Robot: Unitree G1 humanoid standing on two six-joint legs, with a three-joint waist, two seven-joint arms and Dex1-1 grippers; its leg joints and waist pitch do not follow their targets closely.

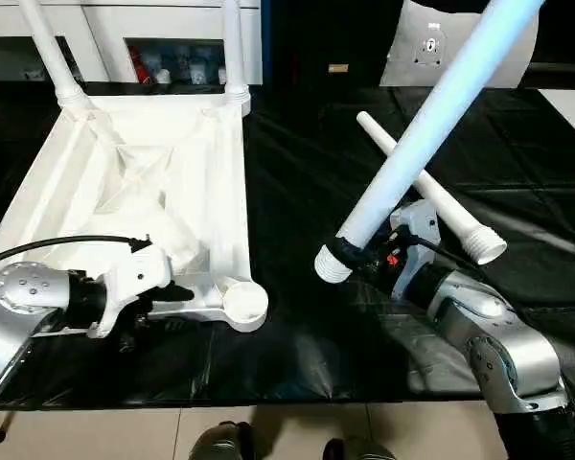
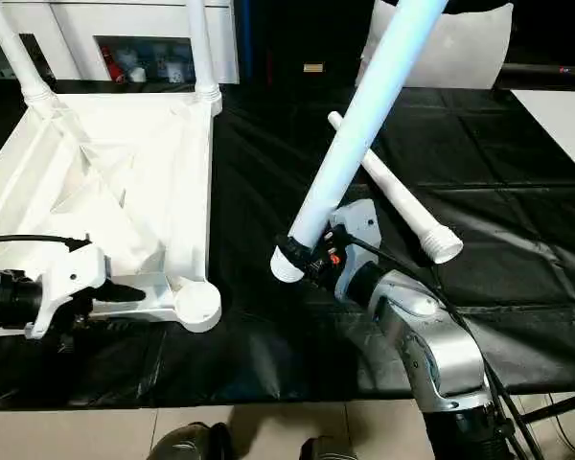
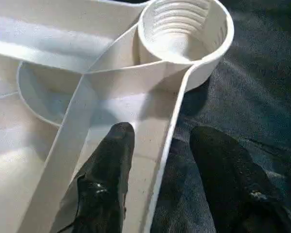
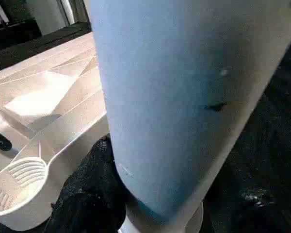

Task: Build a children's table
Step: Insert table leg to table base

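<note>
The children's table top point(image 1: 144, 172) lies upside down on the black-covered worktable, with two white legs point(image 1: 233, 48) standing in its far corner sockets. My left gripper point(image 3: 162, 133) is open at the top's near edge, one finger inside the rim wall and one outside, just short of the empty near-right socket point(image 3: 184, 29). My right gripper point(image 1: 379, 261) is shut on a third leg point(image 1: 431, 115) close to its threaded end. That leg is off the table and tilts up to the far right. Another leg point(image 1: 441, 206) lies loose on the cloth behind it.
The worktable's front edge point(image 1: 287, 402) runs just below both arms, and a person's shoes point(image 1: 220, 443) stand on the tiled floor beneath it. A white cushion point(image 2: 460, 48) and shelving sit behind the table's far side.
</note>
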